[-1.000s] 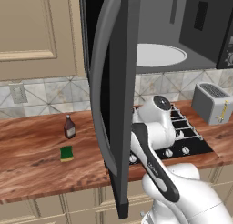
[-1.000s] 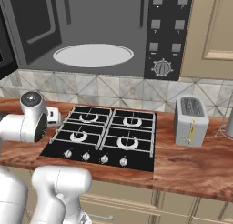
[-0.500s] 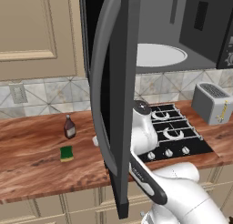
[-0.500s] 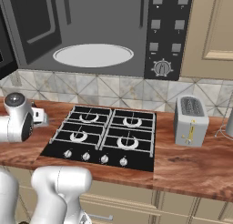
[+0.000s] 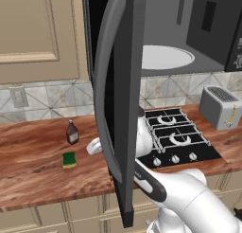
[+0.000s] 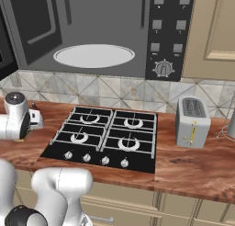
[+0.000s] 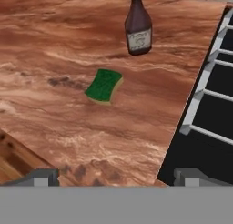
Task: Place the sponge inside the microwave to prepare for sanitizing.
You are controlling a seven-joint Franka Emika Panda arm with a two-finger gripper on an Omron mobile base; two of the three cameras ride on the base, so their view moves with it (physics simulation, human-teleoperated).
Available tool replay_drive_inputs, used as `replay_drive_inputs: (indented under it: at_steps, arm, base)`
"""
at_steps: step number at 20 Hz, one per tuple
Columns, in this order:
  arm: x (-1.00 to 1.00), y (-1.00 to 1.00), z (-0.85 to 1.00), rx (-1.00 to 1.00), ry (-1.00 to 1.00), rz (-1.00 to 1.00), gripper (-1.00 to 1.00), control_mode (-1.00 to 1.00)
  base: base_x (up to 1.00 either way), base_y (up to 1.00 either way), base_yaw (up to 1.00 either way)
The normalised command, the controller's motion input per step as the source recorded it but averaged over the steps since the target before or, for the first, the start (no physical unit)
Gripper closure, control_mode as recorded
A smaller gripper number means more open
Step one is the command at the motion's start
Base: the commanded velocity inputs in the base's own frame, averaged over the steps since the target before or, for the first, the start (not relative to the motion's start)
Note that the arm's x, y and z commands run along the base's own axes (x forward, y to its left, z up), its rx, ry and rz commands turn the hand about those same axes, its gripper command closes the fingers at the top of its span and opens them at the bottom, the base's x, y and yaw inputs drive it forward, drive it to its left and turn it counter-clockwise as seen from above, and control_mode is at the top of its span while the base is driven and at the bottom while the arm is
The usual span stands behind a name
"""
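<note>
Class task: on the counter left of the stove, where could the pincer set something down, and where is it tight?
Free: the wood left of the sponge and bottle, toward the outlet, and the front strip before the sponge. Tight: between the sponge, the bottle and the open pincer, under the swung-out microwave door beside the stove.

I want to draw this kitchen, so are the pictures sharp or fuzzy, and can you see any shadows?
Hand view: a bit soft and blocky; the sponge and little brown bottle cast no clear shadows on the wooden counter. Left base view: sharp, evenly lit, with the microwave door's dark edge looming large up close. Right base view: clear, no glare; the toaster looks crisp.
</note>
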Motion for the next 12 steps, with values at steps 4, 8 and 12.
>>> replay_drive_inputs:
  at_steps: [4, 8, 12]
  arm:
    - [0.0, 0.39, 0.0, 0.0, 0.14, -0.01, -1.0, -1.0]
    - [0.04, 0.06, -0.14, 0.0, 0.02, -0.03, -1.0, -1.0]
    - [0.08, 0.0, -0.34, 0.0, 0.0, 0.0, -1.0, -1.0]
  base:
    - [0.0, 0.0, 0.0]
    - [0.0, 0.0, 0.0]
    - [0.0, 0.0, 0.0]
